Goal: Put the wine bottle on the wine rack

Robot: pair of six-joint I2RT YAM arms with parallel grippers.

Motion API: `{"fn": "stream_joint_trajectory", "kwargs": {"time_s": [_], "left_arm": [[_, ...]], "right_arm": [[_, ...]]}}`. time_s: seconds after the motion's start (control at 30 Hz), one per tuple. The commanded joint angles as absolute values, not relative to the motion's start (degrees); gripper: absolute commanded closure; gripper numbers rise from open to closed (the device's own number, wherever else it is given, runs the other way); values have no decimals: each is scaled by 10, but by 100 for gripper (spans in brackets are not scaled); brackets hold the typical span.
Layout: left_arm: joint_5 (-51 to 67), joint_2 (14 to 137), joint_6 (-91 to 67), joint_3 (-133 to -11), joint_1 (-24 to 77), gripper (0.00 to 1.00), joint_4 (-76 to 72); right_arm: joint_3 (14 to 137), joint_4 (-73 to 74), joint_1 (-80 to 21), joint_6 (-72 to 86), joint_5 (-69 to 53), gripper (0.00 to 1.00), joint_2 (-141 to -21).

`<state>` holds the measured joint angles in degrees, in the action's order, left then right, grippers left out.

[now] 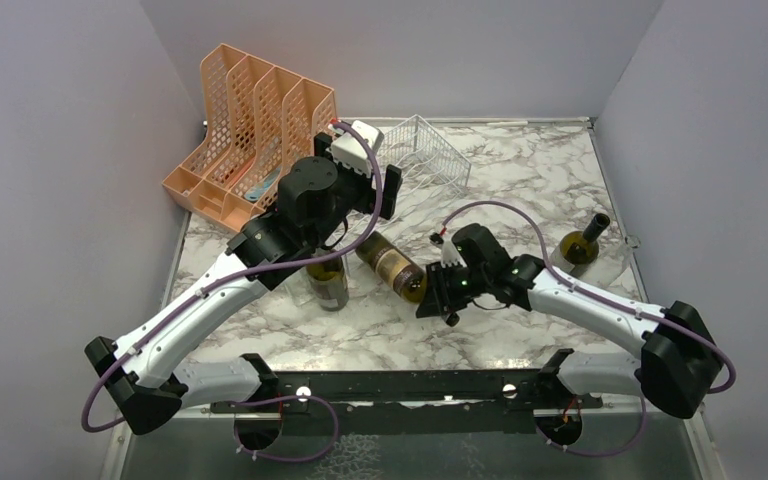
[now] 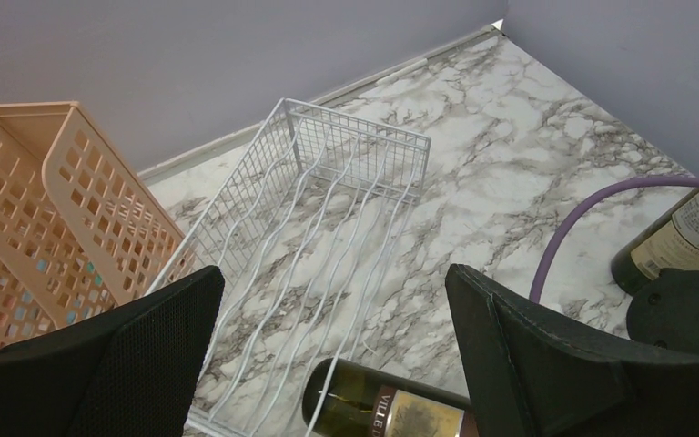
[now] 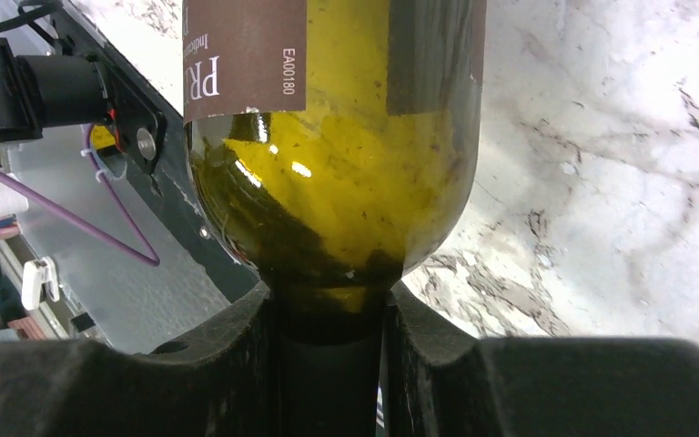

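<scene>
Nearest the overhead camera, the left arm (image 1: 210, 290) rises from the near edge of the marble table (image 1: 530, 170) and reaches toward the back. It passes the orange file organizer (image 1: 250, 125) at far left and hides the top of a green bottle (image 1: 328, 287) standing beneath it. The left gripper (image 2: 335, 282) hangs spread wide with nothing between its fingers, looking down on the white wire wine rack (image 2: 359, 150), whose wavy cradles hold no bottle. Right of centre, the wine bottle (image 1: 392, 263) lies tilted, its base pointing toward the rack, near it but not on it; whether it is clear of the tabletop I cannot tell. The right gripper (image 3: 328, 314) is clamped on its neck, just below the shoulder. A third bottle (image 1: 582, 245) stands near the right edge, untouched. By my reading the grasp is made and the task is about midway: carrying the bottle over, settling it into a cradle and letting go remain.
</scene>
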<state>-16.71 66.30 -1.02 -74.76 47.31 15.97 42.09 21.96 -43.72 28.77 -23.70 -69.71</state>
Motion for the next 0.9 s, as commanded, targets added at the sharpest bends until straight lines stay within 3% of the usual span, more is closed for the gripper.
{"fn": "stream_joint_trajectory", "kwargs": {"time_s": [0.0,0.6,0.87], "left_arm": [[-149,647,-20,-741,471,1,156],[-146,644,-25,-742,471,1,156],[-144,649,-30,-756,471,1,159]], "right_arm": [[424,88,-456,312,-252,99,-709],[416,-215,-484,404,-197,99,-854],[475,-259,-485,408,-185,99,-935]]}}
